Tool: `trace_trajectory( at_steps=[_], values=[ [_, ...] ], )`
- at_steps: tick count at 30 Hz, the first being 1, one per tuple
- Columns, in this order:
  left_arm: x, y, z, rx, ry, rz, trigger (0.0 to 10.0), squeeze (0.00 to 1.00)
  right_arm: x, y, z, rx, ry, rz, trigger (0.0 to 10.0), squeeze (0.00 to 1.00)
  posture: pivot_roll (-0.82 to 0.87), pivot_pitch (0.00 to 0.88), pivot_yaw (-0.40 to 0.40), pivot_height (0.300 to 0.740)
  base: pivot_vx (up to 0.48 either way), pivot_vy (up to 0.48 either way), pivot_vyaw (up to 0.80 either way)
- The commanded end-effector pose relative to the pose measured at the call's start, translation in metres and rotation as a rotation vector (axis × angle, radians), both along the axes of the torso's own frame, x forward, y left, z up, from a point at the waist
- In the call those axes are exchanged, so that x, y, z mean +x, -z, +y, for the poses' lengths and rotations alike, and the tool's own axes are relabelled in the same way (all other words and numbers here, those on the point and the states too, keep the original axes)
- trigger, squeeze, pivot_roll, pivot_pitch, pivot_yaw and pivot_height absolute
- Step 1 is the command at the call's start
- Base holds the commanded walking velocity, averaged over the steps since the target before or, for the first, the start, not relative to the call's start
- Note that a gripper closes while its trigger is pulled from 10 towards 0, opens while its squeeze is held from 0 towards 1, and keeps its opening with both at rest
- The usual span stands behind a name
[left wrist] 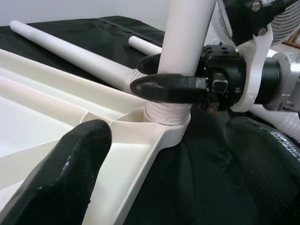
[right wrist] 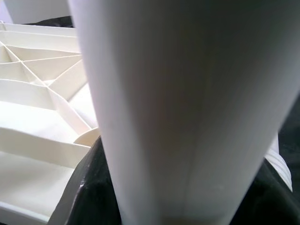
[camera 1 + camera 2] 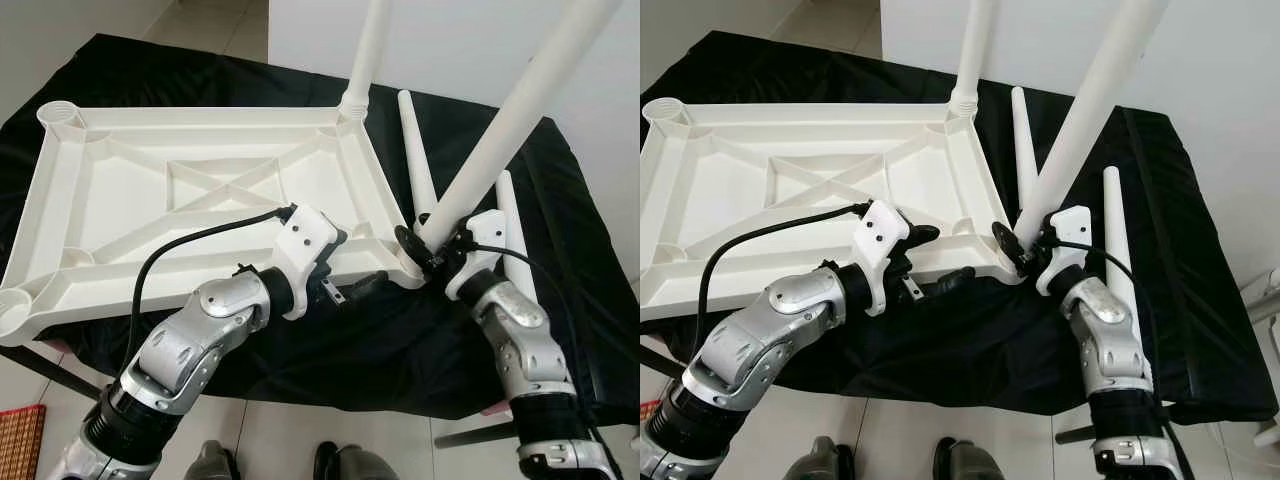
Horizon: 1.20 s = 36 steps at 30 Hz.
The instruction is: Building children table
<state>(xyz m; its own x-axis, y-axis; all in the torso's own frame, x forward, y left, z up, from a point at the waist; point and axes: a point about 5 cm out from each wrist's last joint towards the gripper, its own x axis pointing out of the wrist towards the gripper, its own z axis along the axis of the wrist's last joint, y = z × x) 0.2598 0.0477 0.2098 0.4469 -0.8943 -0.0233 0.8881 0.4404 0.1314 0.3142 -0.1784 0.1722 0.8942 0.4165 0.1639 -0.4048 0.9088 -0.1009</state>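
white tabletop (image 3: pixel 120 190), white legs (image 3: pixel 520 100), black cloth (image 3: pixel 560 200)

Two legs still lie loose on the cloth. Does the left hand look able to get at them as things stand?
Probably not directly. The left hand sits at the tabletop's near edge, while the loose legs lie beyond the right hand, which grips a leg at the corner socket, blocking the way.

Upturned tabletop (image 3: pixel 200 190) lies frame left-centre on cloth-covered table (image 3: pixel 560 200). One leg (image 3: pixel 365 50) stands in its upper-right corner socket; another leg (image 3: pixel 520 110) sits in the lower-right socket. Two loose legs (image 3: pixel 415 160) lie right of tabletop.
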Motion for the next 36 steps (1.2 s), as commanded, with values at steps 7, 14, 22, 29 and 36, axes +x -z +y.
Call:
trace_trajectory(
  at_steps=[7, 14, 22, 29, 36],
  values=[
    [-0.001, -0.002, -0.003, 0.017, 0.05, -0.019, 10.0, 0.0, -0.01, 0.006, 0.012, 0.041, 0.119, 0.018, 10.0, 0.0, 0.03, 0.164, -0.095, 0.74, 0.0, 0.0, 0.0],
    [0.003, -0.001, -0.001, 0.018, 0.032, -0.012, 10.0, 0.0, -0.02, 0.005, 0.03, 0.155, 0.287, 0.013, 10.0, 0.0, 0.03, 0.159, -0.088, 0.74, 0.0, 0.0, 0.0],
    [0.005, 0.001, 0.0, 0.012, 0.007, -0.001, 10.0, 0.0, -0.026, 0.015, 0.038, 0.221, 0.524, 0.063, 10.0, 0.0, 0.03, 0.16, -0.086, 0.74, 0.0, 0.0, 0.0],
    [0.005, 0.002, 0.002, 0.013, 0.001, 0.002, 10.0, 0.0, -0.027, 0.017, 0.043, 0.215, 0.515, 0.07, 10.0, 0.0, 0.03, 0.163, -0.086, 0.74, 0.0, 0.0, 0.0],
    [0.005, 0.002, 0.001, 0.013, 0.004, 0.002, 10.0, 0.0, -0.03, 0.01, 0.047, 0.294, 0.405, 0.045, 10.0, 1.0, 0.03, 0.143, -0.091, 0.74, 0.0, 0.0, 0.0]
  ],
)
